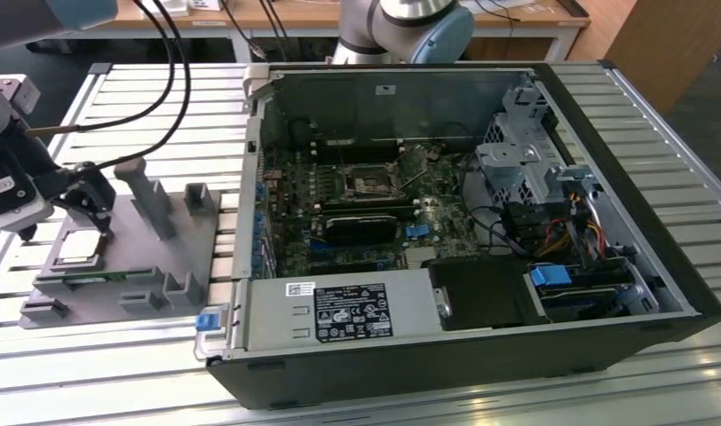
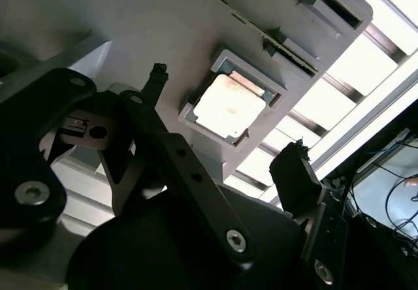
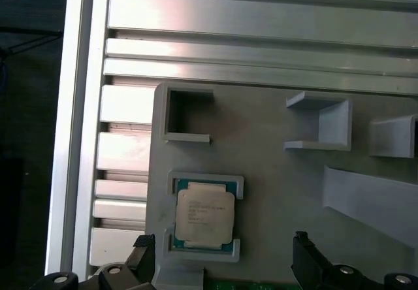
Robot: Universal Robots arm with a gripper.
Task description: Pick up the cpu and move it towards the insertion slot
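Black gripper (image 2: pixel 226 112) jaws are spread wide and hold nothing. One fingertip (image 2: pixel 158 74) stands on either side of the cpu (image 2: pixel 230 106), both clear of it. The first wrist view matches: the gripper (image 3: pixel 222 243) straddles the cpu (image 3: pixel 204 216) with a gap on each side. The cpu lies flat, silvery top up, seated in a square raised pocket of the grey plastic fixture (image 3: pixel 274 192).

In the exterior view the gripper (image 1: pixel 67 226) hangs low over the fixture (image 1: pixel 147 257) near the exterior view's left edge, with the cpu (image 1: pixel 83 249) just under it. The fixture, with upright posts, sits on a slatted aluminium table (image 1: pixel 159 115).

Toward the exterior view's right, an open computer case (image 1: pixel 645 222) lies on its side with the motherboard exposed. The insertion slot (image 1: pixel 370 184) is a dark square in a metal frame near the middle of the board, well apart from the cpu and gripper. A long black card (image 1: pixel 360 228) lies beside the slot on the camera side. A power supply box (image 1: pixel 336 311) sits against the case's near wall. Beyond the case is a robot arm joint (image 1: pixel 408 22), grey with a blue cap.
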